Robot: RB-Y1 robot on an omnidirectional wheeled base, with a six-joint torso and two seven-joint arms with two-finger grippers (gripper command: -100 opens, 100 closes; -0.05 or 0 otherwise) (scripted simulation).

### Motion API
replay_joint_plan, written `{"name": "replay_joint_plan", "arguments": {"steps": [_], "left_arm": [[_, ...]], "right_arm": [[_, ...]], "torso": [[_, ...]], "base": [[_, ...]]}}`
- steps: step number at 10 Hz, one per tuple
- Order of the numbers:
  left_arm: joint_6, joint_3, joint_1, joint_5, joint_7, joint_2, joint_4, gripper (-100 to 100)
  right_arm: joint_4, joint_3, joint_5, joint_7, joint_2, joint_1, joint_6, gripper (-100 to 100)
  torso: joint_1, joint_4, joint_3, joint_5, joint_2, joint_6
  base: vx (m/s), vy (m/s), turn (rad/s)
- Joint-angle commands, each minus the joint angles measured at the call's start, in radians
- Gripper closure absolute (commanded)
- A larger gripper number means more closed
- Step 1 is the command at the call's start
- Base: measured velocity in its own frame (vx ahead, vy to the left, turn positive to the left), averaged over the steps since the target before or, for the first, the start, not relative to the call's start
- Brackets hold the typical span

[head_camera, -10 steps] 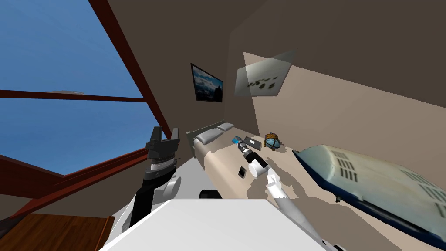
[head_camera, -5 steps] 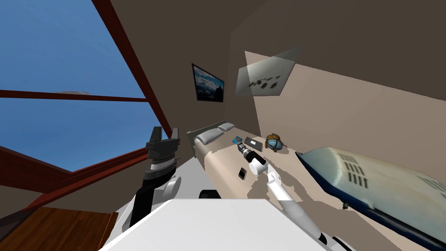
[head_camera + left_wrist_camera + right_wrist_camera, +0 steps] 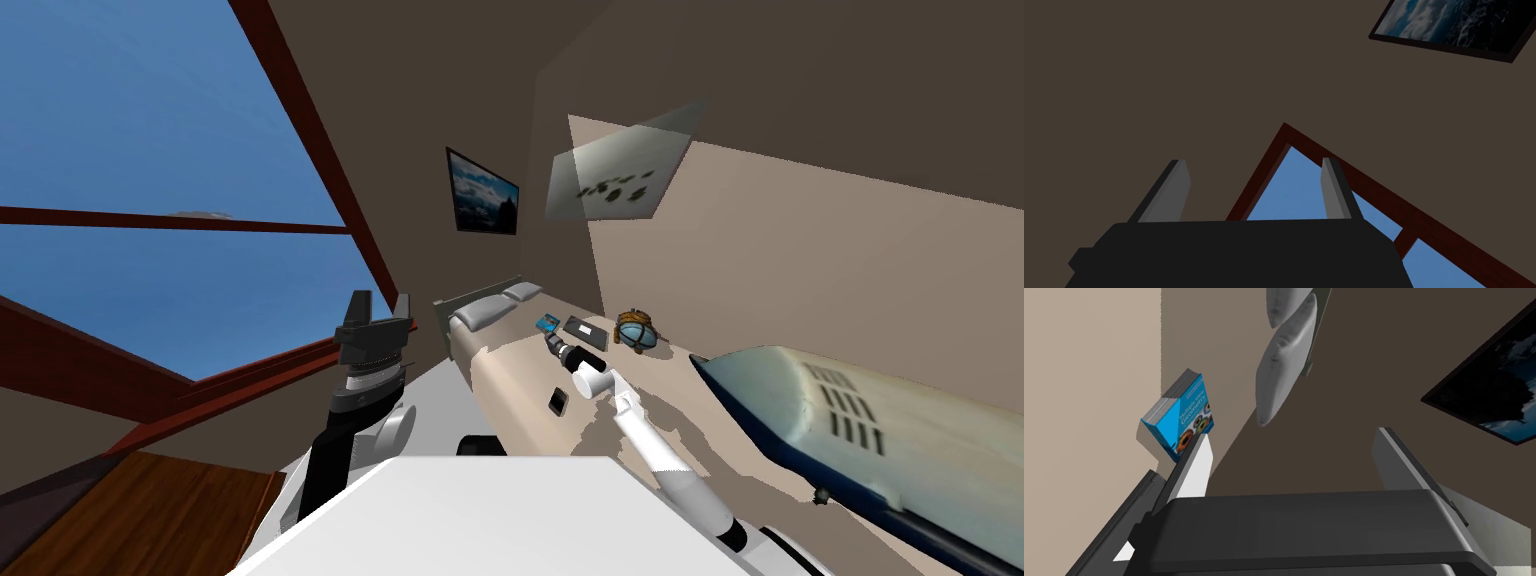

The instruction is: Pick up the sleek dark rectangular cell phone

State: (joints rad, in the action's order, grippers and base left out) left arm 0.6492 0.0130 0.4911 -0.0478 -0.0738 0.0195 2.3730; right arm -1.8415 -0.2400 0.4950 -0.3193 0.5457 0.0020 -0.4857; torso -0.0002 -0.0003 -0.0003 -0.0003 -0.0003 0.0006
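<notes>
Cell phone (image 3: 556,402) on bed (image 3: 503,378) in head view; R wrist: book (image 3: 1181,415) by R gripper's (image 3: 1290,435) spread fingers

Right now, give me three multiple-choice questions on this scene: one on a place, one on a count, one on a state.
1. Where is the blue book? A floor; B bed; C windowsill.
2. How many pillows? A one; B two; C four.
3. The right tool is: A shut on the book; B shut on a pillow; C open.
Key: 1 B: it lies on the cover; 2 B: two lie side by side; 3 C: its fingers stand apart, empty.
</notes>
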Motion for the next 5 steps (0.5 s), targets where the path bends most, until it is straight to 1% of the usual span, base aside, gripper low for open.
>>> {"name": "replay_joint_plan", "arguments": {"steps": [1, 2, 3, 4, 5], "left_arm": [[0.000, 0.000, 0.000, 0.000, 0.000, 0.000, 0.000, 0], [0.000, 0.000, 0.000, 0.000, 0.000, 0.000, 0.000, 0], [0.000, 0.000, 0.000, 0.000, 0.000, 0.000, 0.000, 0], [0.000, 0.000, 0.000, 0.000, 0.000, 0.000, 0.000, 0], [0.000, 0.000, 0.000, 0.000, 0.000, 0.000, 0.000, 0]], "right_arm": [[0.045, -0.011, 0.031, -0.021, 0.031, -0.019, -0.050, -100], [0.045, -0.011, 0.031, -0.021, 0.031, -0.019, -0.067, -100], [0.079, -0.021, 0.050, -0.040, 0.051, -0.027, -0.102, -100], [0.079, -0.021, 0.050, -0.040, 0.051, -0.027, -0.119, -100], [0.114, -0.030, 0.068, -0.058, 0.070, -0.034, -0.152, -100]], "torso": [[0.000, 0.000, 0.000, 0.000, 0.000, 0.000], [0.000, 0.000, 0.000, 0.000, 0.000, 0.000], [0.001, 0.000, 0.000, 0.000, 0.000, 0.000], [0.001, 0.000, 0.000, 0.000, 0.000, 0.000], [0.001, 0.000, 0.000, 0.000, 0.000, 0.000]], "base": [[-0.001, -0.005, 0.078], [-0.001, -0.004, 0.059], [-0.004, 0.002, 0.122], [-0.004, -0.001, 0.056], [-0.006, 0.006, 0.098]]}}
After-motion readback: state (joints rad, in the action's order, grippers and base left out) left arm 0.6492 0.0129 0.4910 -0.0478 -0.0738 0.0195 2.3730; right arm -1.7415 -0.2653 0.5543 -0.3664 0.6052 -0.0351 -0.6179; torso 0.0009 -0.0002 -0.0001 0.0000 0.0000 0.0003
